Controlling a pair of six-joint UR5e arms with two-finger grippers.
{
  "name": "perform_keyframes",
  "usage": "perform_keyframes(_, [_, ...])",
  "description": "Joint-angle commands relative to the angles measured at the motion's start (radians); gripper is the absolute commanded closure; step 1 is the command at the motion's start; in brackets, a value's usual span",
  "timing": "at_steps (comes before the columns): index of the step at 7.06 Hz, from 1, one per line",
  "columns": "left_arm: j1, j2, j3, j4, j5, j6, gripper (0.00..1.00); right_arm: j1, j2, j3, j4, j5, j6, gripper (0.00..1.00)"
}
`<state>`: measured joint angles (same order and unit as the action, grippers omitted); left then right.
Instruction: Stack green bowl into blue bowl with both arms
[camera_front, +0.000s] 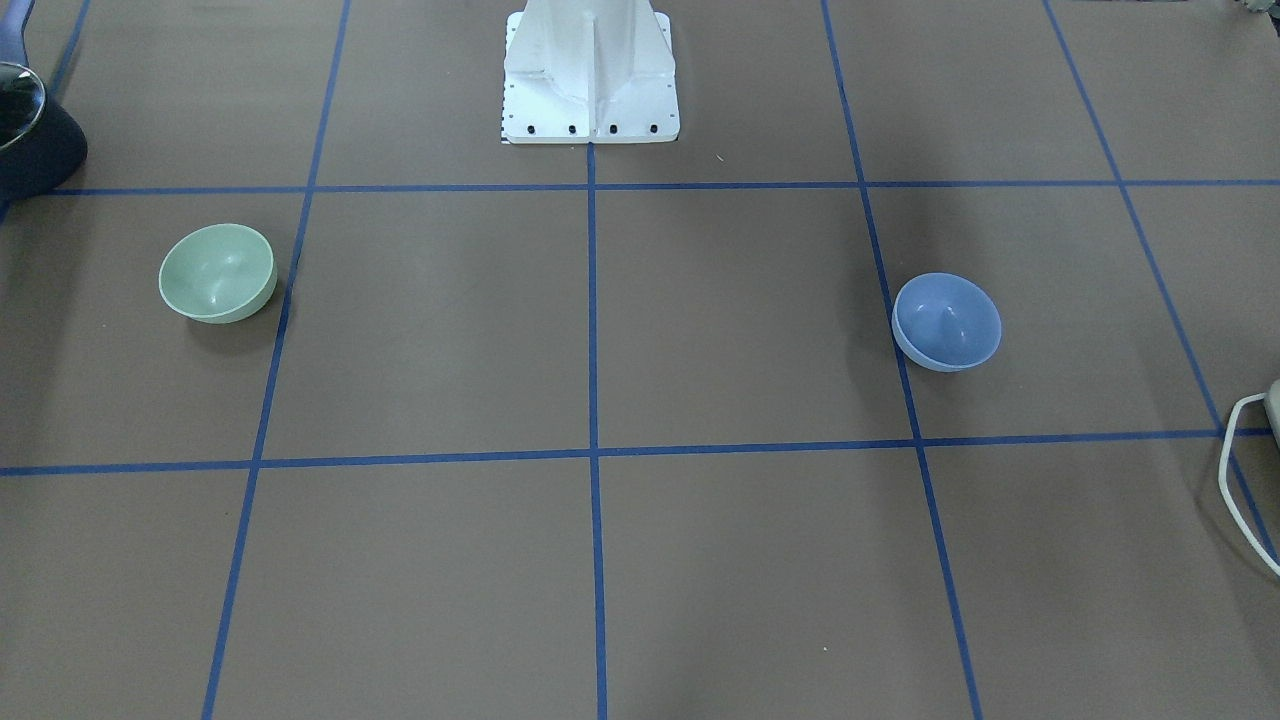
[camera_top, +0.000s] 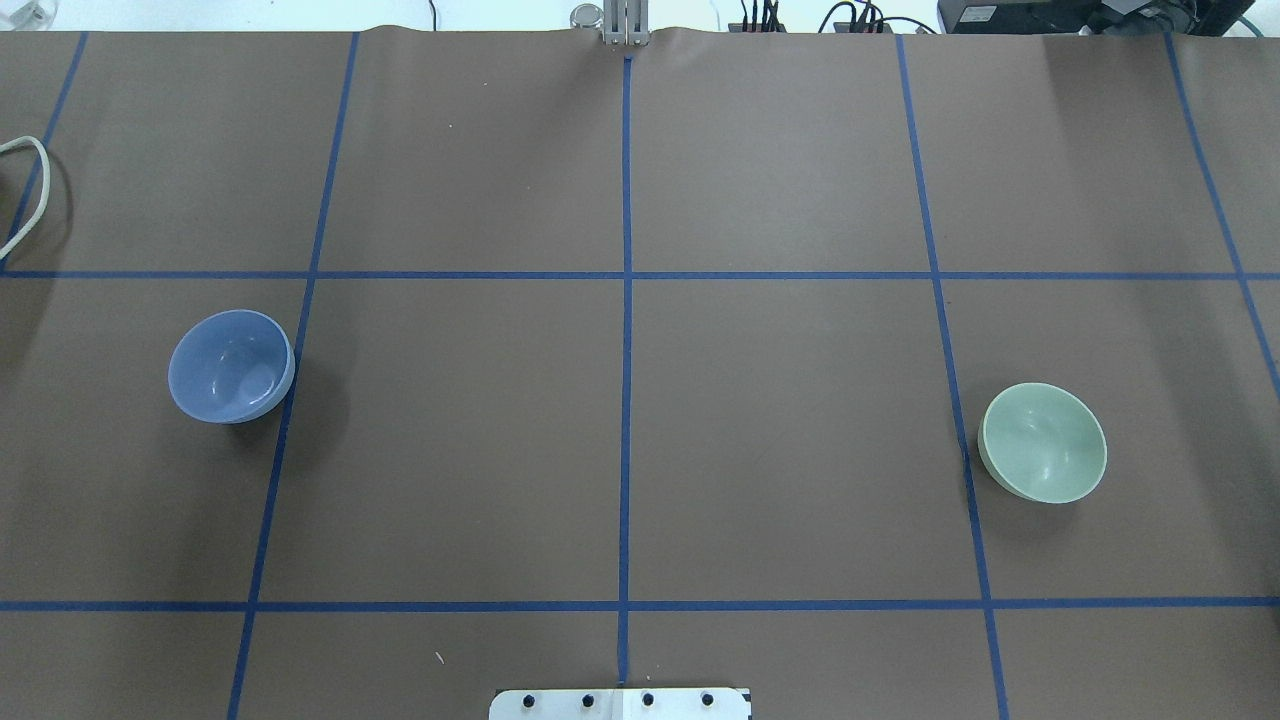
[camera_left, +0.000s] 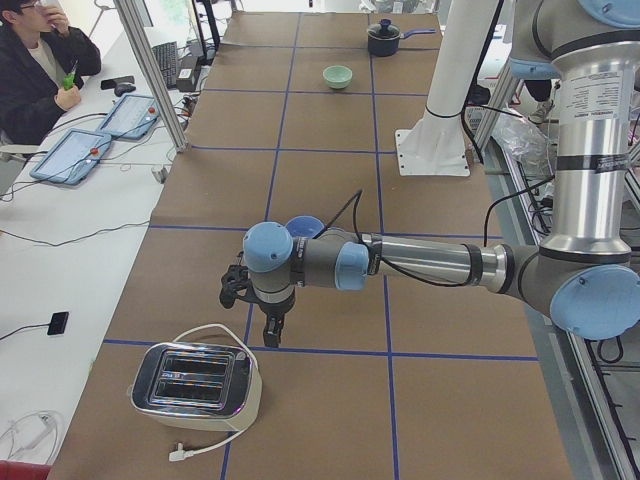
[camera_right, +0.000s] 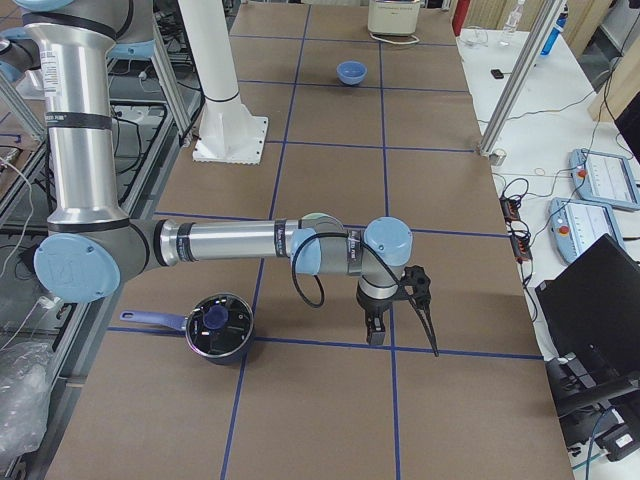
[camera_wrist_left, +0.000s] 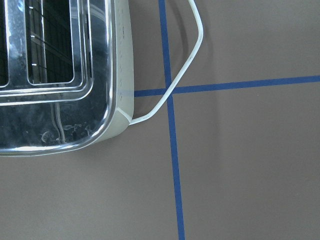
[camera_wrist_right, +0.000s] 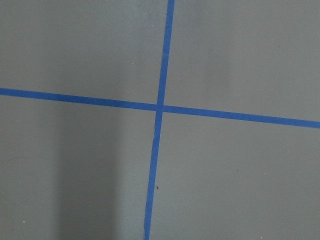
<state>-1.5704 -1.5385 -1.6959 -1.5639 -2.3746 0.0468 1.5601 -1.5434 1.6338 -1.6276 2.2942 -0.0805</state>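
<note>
My desk (camera_top: 780, 430) is covered in brown paper, marked into squares by blue tape lines (camera_wrist_right: 160, 107). A white pedestal (camera_front: 590, 75) stands bolted at the middle of one long edge. At the end on my left sits a toaster (camera_left: 195, 385), chrome on top with cream sides, its two slots facing up. Its white cord (camera_wrist_left: 192, 60) loops over a tape crossing. At the opposite end stands a dark pot (camera_right: 218, 328) with a blue handle. Alongside runs a white side table (camera_left: 60, 250), where a seated person (camera_left: 35, 70) in black is near two tablets (camera_left: 128, 116). A phone (camera_left: 58, 323) lies nearer the toaster.
</note>
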Motion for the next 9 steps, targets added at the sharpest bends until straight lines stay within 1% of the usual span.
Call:
perform_keyframes(1, [0.001, -0.038, 0.005, -0.019, -0.001, -0.004, 0.01, 0.000, 0.006, 0.006, 0.003, 0.002, 0.005, 0.00])
perform_keyframes(3, [0.003, -0.029, 0.012, -0.070, -0.002, -0.001, 0.01, 0.000, 0.016, 0.011, 0.005, 0.001, 0.004, 0.00])
perform_keyframes(4, [0.003, -0.037, -0.004, -0.082, -0.002, -0.004, 0.01, -0.002, 0.026, 0.011, 0.005, 0.002, 0.004, 0.00])
perform_keyframes(6, [0.010, -0.029, 0.004, -0.157, 0.000, -0.005, 0.01, -0.005, 0.026, 0.017, 0.005, 0.002, 0.004, 0.00])
perform_keyframes(7, [0.053, -0.037, -0.001, -0.159, 0.000, -0.012, 0.01, -0.015, 0.026, 0.024, 0.005, 0.002, 0.004, 0.00])
perform_keyframes(8, [0.103, -0.040, -0.005, -0.165, 0.002, -0.060, 0.01, -0.029, 0.026, 0.030, 0.005, 0.002, 0.005, 0.00])
perform_keyframes(9, [0.159, -0.041, -0.005, -0.244, 0.006, -0.141, 0.01, -0.053, 0.029, 0.041, 0.005, 0.002, 0.008, 0.00])
